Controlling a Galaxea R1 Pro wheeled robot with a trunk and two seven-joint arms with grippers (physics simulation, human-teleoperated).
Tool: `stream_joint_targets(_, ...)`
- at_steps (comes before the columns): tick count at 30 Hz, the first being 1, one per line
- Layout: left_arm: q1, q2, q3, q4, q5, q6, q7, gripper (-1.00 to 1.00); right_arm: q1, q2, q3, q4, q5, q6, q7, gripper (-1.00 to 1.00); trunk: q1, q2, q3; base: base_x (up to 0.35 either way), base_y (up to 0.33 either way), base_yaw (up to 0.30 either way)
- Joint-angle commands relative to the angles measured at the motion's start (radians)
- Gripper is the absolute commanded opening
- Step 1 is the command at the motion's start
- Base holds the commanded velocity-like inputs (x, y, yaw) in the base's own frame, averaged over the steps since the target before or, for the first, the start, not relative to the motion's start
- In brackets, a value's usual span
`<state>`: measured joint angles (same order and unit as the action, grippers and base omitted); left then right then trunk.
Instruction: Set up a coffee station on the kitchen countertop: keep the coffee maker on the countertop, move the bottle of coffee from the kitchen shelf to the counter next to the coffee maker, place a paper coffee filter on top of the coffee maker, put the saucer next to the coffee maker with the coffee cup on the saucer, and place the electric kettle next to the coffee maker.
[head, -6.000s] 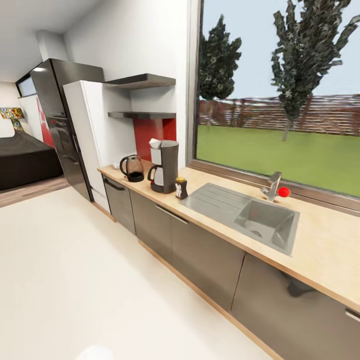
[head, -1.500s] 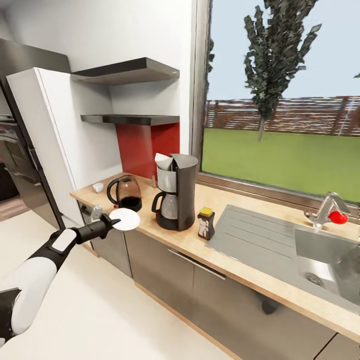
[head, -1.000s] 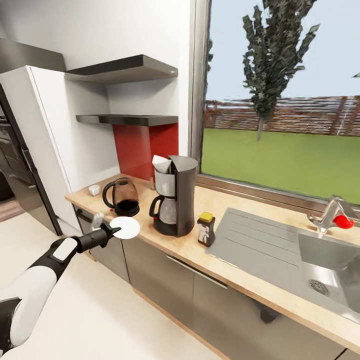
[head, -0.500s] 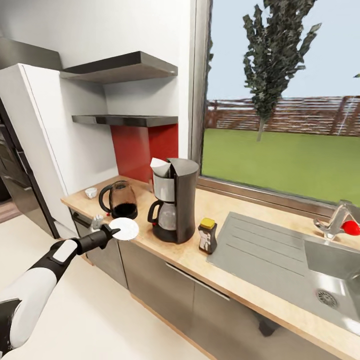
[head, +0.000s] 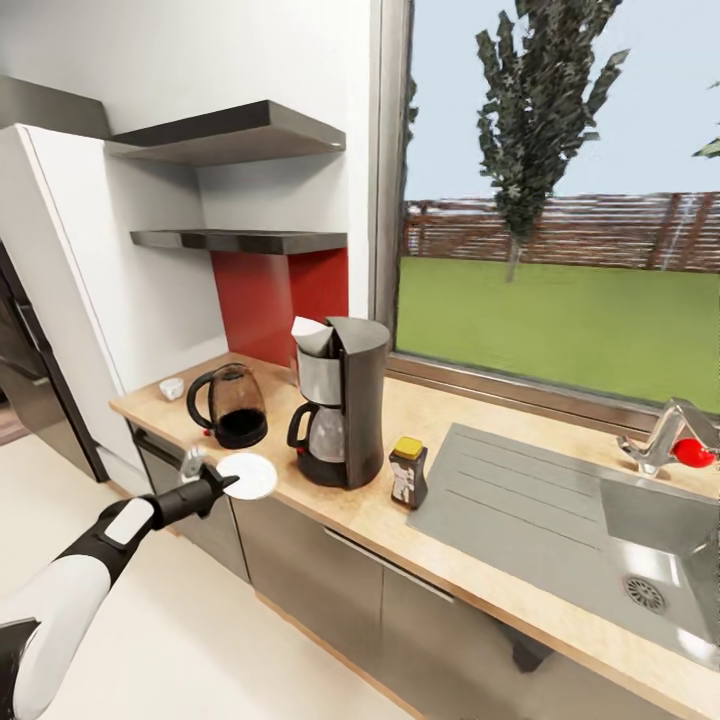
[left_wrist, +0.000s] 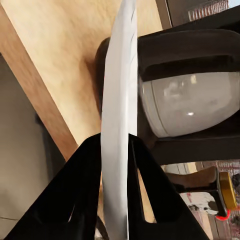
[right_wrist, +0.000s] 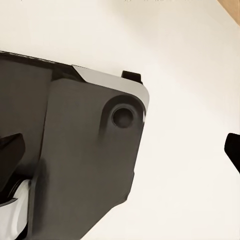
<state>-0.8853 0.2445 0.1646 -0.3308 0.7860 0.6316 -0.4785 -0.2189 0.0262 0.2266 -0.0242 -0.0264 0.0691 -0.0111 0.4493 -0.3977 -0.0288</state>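
The left gripper (head: 222, 483) is clamped on the saucer (head: 249, 475), held flat at the countertop (head: 470, 560) edge, with the coffee maker (head: 340, 400) at two o'clock.

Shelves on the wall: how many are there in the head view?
2. The upper shelf and the lower shelf hang one above the other, left of the window and above the counter. Both look bare; I see no others.
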Motion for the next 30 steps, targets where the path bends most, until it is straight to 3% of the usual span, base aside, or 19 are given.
stream_joint_targets(1,0.002,0.0,0.006,0.0,0.001,0.006,0.0,-1.0,0.0,0.0,0.007,-0.002,-0.003,0.006,-0.001,1.0,0.001,-0.002,-0.002,0.056,0.0,-0.023)
stream_joint_targets(9,0.012,0.0,0.007,0.0,0.001,0.005,0.0,-1.0,0.0,0.0,0.007,-0.002,-0.003,0.006,-0.001,1.0,0.001,-0.002,-0.002,0.119,0.0,-0.005)
stream_joint_targets(15,0.012,-0.001,0.006,0.001,-0.001,-0.049,0.001,-1.0,0.0,0.0,0.007,-0.002,-0.003,0.006,-0.002,1.0,0.001,-0.002,-0.002,0.143,0.0,0.0)
stream_joint_targets(30,0.012,-0.001,0.005,0.002,-0.009,-0.052,0.003,-1.0,0.004,0.0,0.007,-0.002,-0.003,0.006,-0.002,1.0,0.001,-0.002,-0.002,0.106,0.0,0.0)
